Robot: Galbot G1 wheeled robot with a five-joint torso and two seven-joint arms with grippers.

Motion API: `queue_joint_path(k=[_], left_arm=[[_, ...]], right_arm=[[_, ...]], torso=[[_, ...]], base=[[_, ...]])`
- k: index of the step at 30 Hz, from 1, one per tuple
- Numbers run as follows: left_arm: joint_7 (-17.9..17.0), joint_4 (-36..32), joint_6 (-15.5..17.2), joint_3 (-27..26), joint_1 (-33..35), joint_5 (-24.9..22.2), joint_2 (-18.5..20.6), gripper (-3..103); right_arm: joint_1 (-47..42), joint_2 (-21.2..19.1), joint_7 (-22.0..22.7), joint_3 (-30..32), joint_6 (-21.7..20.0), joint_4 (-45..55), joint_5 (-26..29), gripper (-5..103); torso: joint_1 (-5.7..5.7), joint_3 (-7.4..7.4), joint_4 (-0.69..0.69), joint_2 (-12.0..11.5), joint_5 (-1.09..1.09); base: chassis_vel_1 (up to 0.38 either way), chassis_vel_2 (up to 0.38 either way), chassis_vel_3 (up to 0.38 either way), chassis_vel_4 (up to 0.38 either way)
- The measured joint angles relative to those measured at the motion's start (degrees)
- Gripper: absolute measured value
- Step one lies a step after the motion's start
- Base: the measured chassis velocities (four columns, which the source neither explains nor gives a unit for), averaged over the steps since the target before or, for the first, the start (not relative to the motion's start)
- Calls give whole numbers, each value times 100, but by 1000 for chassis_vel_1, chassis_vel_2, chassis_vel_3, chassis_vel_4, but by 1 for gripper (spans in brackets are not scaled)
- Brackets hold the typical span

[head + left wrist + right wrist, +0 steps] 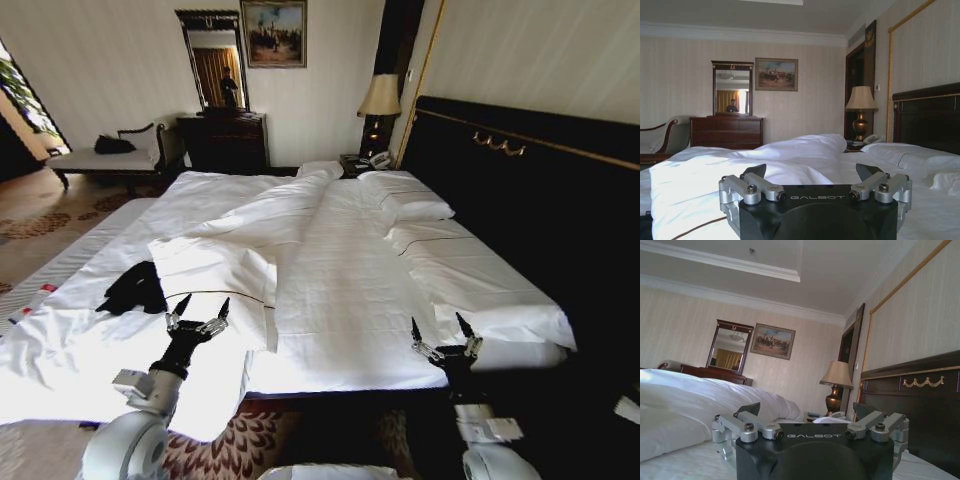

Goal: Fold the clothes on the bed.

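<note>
Black T-shirt [133,289] lies crumpled on the white duvet [330,270] of the bed [520,190], just ahead of the left gripper [197,309] and off to its outer side, near but not touching. Left gripper is released, fingers spread, nothing between them, hovering low over the near edge of the bedding. Right gripper [442,331] is likewise spread and empty, hovering over the near edge well apart from the shirt, on the headboard side. Judgement: left arm is clearly the nearer one; any first reach falls to it. The shirt is bunched into an irregular dark heap, so its long axis cannot be read with confidence; the heap looks drawn out slightly across the gripper's line of approach. Lettering not discernible. Materials: shirt is soft, matte, limp cloth; duvet is rumpled white fabric with ridges and a folded flap lying just ahead of the left gripper; headboard is dark and hard. Folding not begun, by the look of the heap.
</note>
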Motion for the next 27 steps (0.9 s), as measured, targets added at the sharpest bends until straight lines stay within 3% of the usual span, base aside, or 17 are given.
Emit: queue_joint_path(k=[27], left_arm=[[-13,-42,-69,2,113,165,-135,100]], right_arm=[[42,-12,27,-31,25,-72,16,100]], torso=[[0,0,0,0,0]], base=[[88,86,-87,-86]])
